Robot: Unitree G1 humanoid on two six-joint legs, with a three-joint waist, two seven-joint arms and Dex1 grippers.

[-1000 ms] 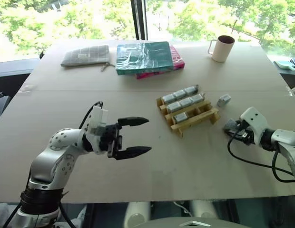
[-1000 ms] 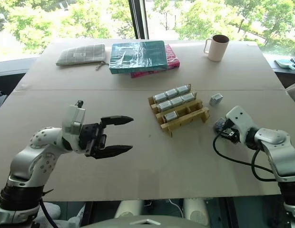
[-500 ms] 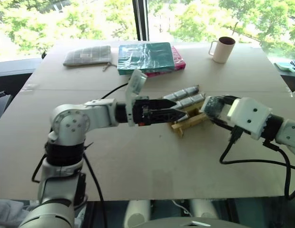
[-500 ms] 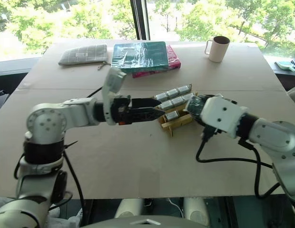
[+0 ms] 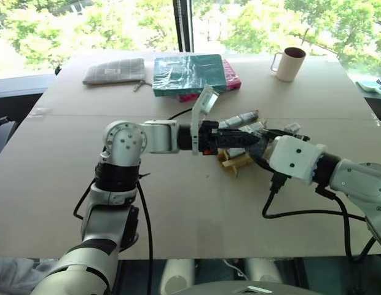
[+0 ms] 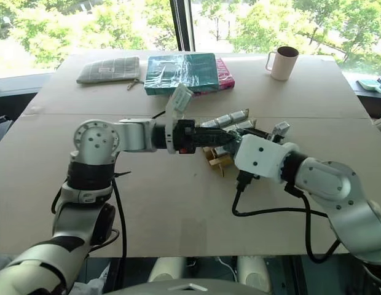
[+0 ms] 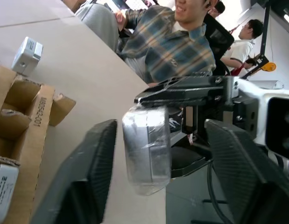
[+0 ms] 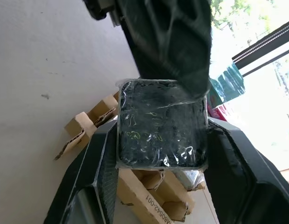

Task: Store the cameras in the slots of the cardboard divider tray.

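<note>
with the right gripper [image 8: 158,154] clamping a camera [image 7: 147,149] just above the tray [image 5: 235,163], close the half-open left gripper [image 7: 158,154] squarely on its sides before any release.

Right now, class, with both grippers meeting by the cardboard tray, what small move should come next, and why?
Probably close the left gripper on the camera: the right gripper holds it between the left fingers, and a gap shows beside one of them.

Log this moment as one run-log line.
phase: handover above tray | right gripper: holds camera | left gripper: open around camera
</note>
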